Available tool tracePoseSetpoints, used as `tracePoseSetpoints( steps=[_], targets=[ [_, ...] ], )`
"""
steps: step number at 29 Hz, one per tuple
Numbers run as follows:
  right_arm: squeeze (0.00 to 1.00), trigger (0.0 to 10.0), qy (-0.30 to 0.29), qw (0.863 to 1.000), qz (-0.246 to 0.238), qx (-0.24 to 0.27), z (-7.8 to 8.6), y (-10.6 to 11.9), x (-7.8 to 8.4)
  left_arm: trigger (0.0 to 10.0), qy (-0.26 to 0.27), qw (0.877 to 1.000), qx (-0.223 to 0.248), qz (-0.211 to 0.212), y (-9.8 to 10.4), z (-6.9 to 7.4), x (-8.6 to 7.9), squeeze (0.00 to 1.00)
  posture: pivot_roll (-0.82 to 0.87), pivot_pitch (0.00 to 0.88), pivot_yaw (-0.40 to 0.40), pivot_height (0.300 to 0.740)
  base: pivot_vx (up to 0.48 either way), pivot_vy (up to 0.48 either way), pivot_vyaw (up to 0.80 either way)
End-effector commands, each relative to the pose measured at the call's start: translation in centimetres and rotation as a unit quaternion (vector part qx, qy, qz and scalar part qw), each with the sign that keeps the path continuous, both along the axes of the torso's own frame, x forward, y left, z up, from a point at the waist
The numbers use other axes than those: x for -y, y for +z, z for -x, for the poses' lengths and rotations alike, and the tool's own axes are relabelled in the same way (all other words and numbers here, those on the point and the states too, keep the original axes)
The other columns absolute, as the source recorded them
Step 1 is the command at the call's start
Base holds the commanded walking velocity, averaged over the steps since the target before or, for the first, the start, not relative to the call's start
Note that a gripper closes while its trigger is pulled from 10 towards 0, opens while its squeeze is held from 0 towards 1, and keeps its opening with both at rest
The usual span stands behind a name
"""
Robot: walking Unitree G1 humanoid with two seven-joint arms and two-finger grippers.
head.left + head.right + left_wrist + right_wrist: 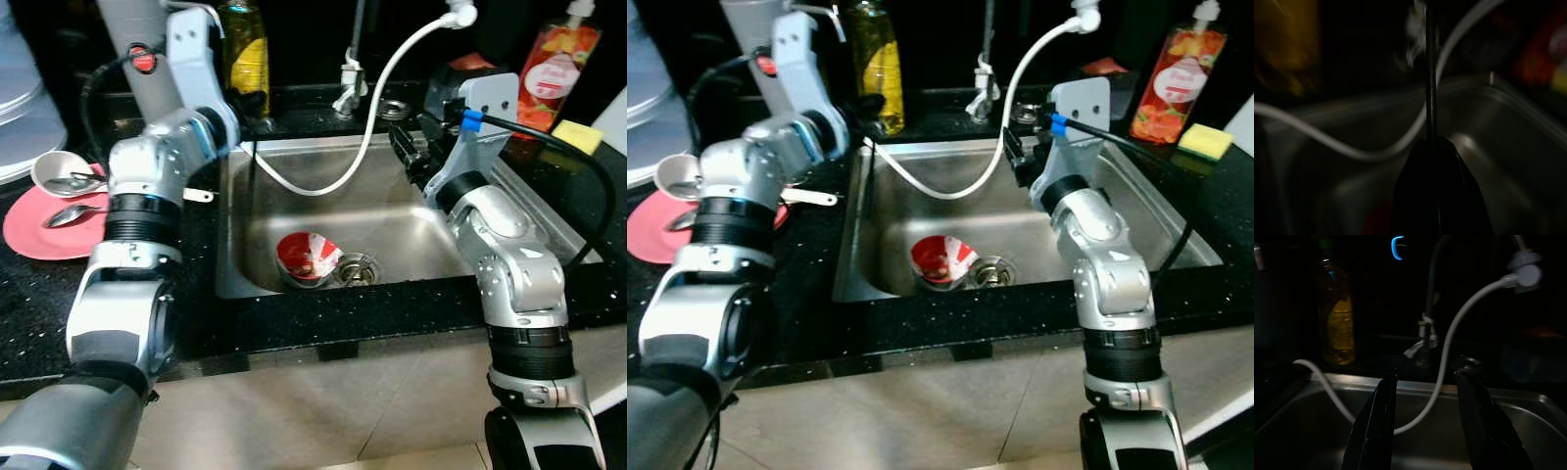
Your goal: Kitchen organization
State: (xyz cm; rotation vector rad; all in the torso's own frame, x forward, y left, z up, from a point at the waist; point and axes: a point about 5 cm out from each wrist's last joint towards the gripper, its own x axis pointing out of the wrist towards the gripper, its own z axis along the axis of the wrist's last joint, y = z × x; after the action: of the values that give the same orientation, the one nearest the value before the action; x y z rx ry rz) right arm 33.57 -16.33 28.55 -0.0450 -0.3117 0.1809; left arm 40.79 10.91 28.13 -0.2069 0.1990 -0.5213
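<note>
A red and white bowl (307,258) lies tilted on the bottom of the steel sink (421,230), beside the drain (359,270). A white hose (377,117) hangs from the tap, loops through the basin and ends at the sink's back left corner. My left gripper (1432,147) is held over that corner near a yellow oil bottle (245,54); its fingers are closed on a thin dark stick. My right gripper (1427,377) is open above the sink's back right edge, pointing across the basin, and the hose runs beyond its fingers.
On the left counter a pink plate (34,235) carries a spoon (71,215) and a white cup (57,171). A red soap bottle (556,69) and a yellow sponge (578,135) stand at the back right. The tap (350,73) rises behind the sink.
</note>
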Motion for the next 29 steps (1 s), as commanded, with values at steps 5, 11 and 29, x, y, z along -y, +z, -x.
tracePoseSetpoints(
  steps=[5, 11, 29],
  targets=[
    [0.00, 10.0, 0.005, 0.999, -0.020, 0.028, 0.6, 0.7, -0.4, 10.0, -0.038, 0.998, -0.044, -0.027, -2.6, 0.1, 3.0, 0.47, 0.04, 0.000, 0.048, 0.740, 0.000, 0.000, 0.00],
    [0.00, 10.0, 0.007, 0.999, -0.026, 0.041, 0.8, 1.1, -0.4, 10.0, -0.060, 0.997, 0.022, 0.037, 0.5, -0.1, 3.3, 1.00, 0.03, 0.000, 0.060, 0.740, 0.000, 0.000, 0.00],
    [0.00, 10.0, 0.034, 0.998, -0.032, 0.039, 0.9, 0.7, -1.5, 10.0, 0.107, 0.937, 0.250, -0.219, 5.4, 4.1, -7.5, 0.00, 0.07, 0.000, 0.029, 0.740, 0.000, 0.000, 0.00]
  ],
)
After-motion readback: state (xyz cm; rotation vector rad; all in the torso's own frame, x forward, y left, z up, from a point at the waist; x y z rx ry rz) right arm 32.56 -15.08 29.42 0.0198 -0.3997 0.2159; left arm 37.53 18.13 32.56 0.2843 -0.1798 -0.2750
